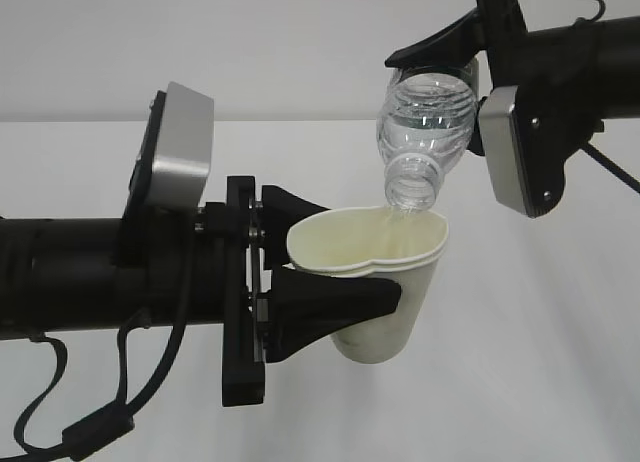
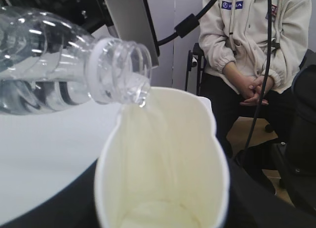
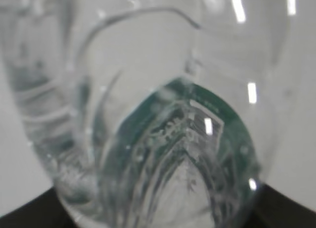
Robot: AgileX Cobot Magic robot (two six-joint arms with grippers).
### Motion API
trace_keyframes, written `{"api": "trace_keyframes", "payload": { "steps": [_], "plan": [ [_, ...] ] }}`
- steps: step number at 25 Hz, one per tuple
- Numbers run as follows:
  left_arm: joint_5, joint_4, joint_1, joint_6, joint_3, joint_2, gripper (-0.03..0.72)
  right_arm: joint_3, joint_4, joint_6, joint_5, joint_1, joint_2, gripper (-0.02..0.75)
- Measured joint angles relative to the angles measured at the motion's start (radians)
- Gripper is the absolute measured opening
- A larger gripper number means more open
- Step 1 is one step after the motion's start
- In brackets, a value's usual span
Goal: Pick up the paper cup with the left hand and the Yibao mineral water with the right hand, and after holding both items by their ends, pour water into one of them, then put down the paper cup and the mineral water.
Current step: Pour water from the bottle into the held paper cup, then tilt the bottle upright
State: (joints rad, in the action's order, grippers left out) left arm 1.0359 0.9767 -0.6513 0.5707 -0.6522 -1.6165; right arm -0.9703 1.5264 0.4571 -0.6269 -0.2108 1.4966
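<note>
While the exterior view shows the left end effector (image 1: 330, 272) squeezing the small white tapered paper cup (image 1: 385, 282) oval, the right end effector (image 1: 450, 42) clamps the clear ribbed plastic bottle (image 1: 425, 122), tipped neck-down over the rim. In the left wrist view water (image 2: 136, 97) trickles in (aim marginal); a slight drift would probably spill onto the white table (image 2: 44, 159). The right wrist view shows the bottle's clear body and green label.

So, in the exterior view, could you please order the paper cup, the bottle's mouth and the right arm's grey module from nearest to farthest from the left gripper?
1. The paper cup, squeezed in the left gripper.
2. The bottle's mouth, just above the cup's rim.
3. The grey module, upper right.
</note>
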Motion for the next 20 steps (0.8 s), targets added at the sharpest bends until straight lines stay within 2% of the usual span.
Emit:
{"api": "trace_keyframes", "payload": {
  "steps": [20],
  "plan": [
    [0.000, 0.008, -0.001, 0.000, 0.000, -0.001, 0.377, -0.006, 0.000, 0.021, -0.020, 0.000, 0.000, 0.435]
  ]
}}
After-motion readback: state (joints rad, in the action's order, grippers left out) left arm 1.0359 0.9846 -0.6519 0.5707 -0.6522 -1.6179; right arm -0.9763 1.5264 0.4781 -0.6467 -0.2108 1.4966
